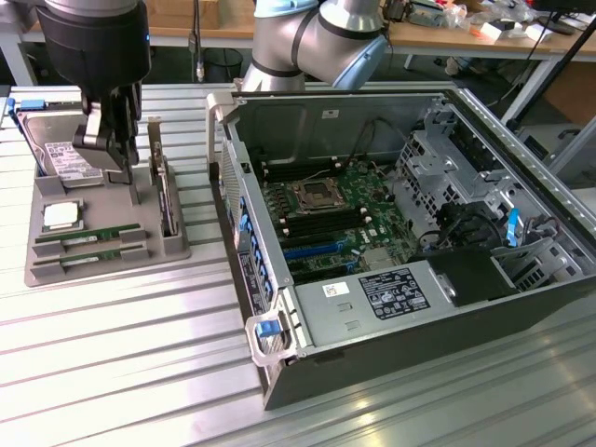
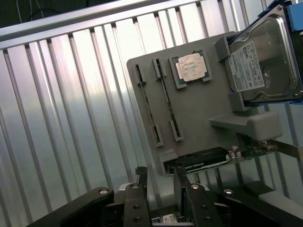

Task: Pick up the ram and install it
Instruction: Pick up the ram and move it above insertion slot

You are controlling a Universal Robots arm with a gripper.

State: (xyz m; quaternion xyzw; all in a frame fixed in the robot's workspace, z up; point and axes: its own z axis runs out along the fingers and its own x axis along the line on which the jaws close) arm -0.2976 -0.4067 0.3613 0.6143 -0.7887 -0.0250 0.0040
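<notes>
Gripper (image 2: 161, 178): two black fingers stand a narrow gap apart with nothing between them, hanging above the grey tray (image 1: 102, 272) between the hard drive (image 1: 58, 156) and the bracketed card (image 1: 166, 197).
Ram: two green strips on edge in side-by-side slots at the tray's end away from the drive. These are the near ram (image 1: 90, 258) and the far ram (image 1: 90, 239), both apart from the fingers.
CPU chip (image 1: 60, 216): flat in its recess between drive and ram slots.
Computer case (image 1: 400, 368): open, at the exterior view's right of the tray, motherboard (image 1: 335, 209) exposed.
Table (image 1: 112, 363): ribbed metal under tray and case.
</notes>
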